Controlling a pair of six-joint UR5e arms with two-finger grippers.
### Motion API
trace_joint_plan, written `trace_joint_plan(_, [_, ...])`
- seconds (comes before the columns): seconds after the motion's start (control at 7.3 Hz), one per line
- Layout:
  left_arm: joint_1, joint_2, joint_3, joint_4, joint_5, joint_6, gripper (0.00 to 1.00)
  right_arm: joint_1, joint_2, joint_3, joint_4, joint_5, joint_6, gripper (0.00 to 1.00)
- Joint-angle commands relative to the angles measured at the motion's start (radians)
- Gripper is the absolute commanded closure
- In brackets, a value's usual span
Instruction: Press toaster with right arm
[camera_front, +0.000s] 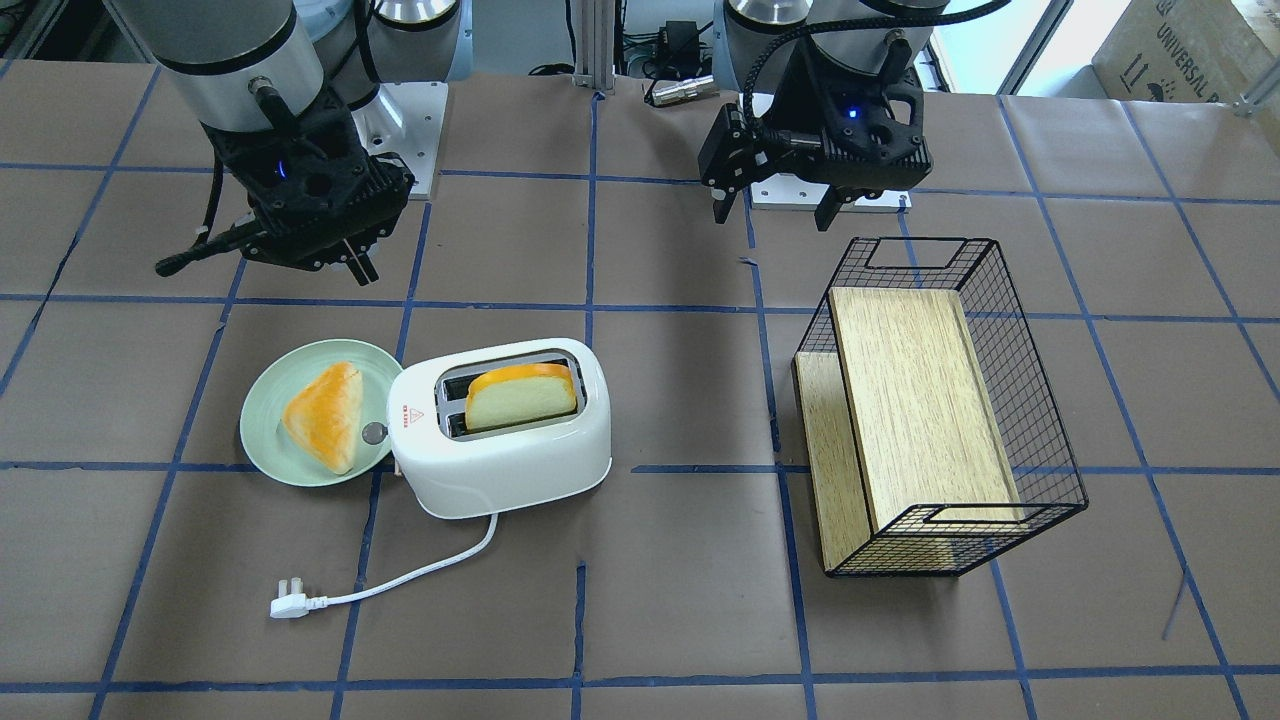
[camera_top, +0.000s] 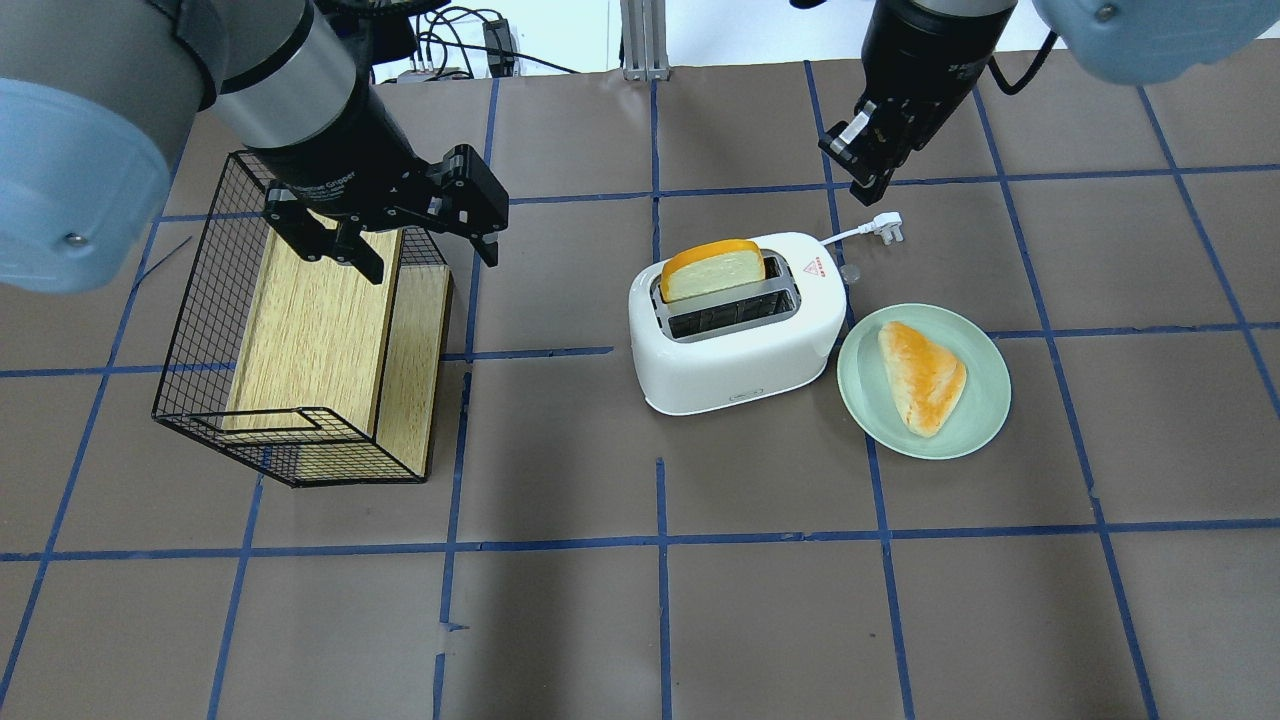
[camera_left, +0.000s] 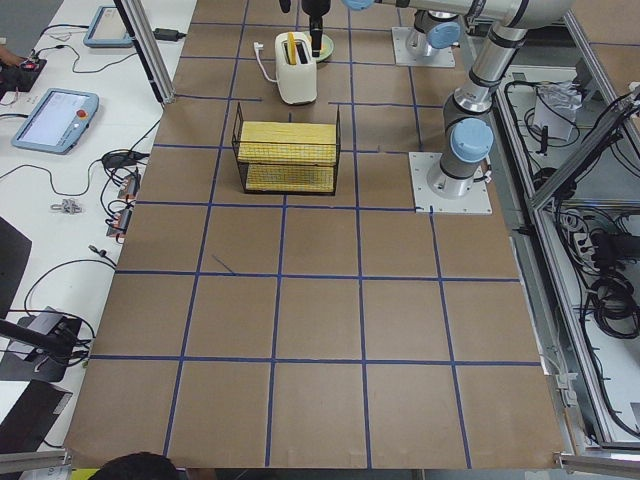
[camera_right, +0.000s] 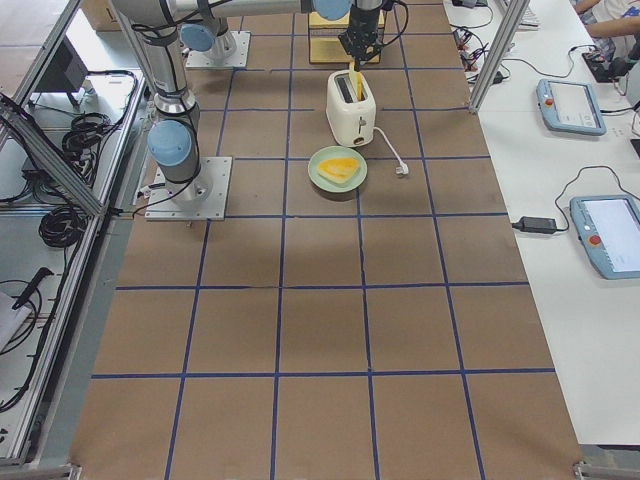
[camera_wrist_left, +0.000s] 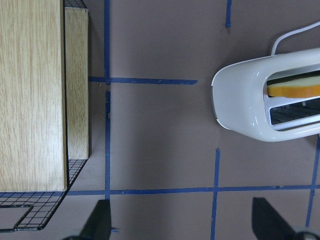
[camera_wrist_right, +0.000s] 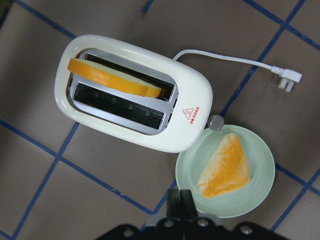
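right gripper (camera_top: 864, 185) hovering clenched, empty, near toaster (camera_top: 740, 340) knob end. toaster sitting mid-table just beside plate (camera_top: 870, 400), bread (camera_top: 712, 272) standing in one slot. left gripper (camera_top: 430, 255) hanging released near basket (camera_top: 190, 330).

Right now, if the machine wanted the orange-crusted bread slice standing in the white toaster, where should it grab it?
Probably the top edge of the orange-crusted bread slice, the only part standing clear of the white rounded plastic toaster. Come straight down and pinch its two flat faces; the toaster's body blocks any sideways approach.
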Motion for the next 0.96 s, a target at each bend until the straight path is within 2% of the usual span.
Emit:
trace_joint_plan(0.0, [0.0,0.0,0.001,0.0,0.0,0.0,0.0,-0.035,-0.006,0.004,0.008,-0.003,0.184,0.52])
trace_joint_plan(0.14, [0.0,0.0,0.0,0.0,0.0,0.0,0.0,-0.05,-0.006,0.004,-0.002,-0.002,0.216,0.25])
trace_joint_plan(0.27, [0.0,0.0,0.0,0.0,0.0,0.0,0.0,-0.056,-0.006,0.006,-0.002,-0.003,0.272,0.02])
trace_joint_plan(0.55, [0.0,0.0,0.0,0.0,0.0,0.0,0.0,-0.064,-0.004,0.013,-0.041,-0.081,0.299,0.0])
trace_joint_plan(0.82, [0.0,0.0,0.001,0.0,0.0,0.0,0.0,-0.07,-0.006,0.014,0.0,-0.095,0.426,0.0])
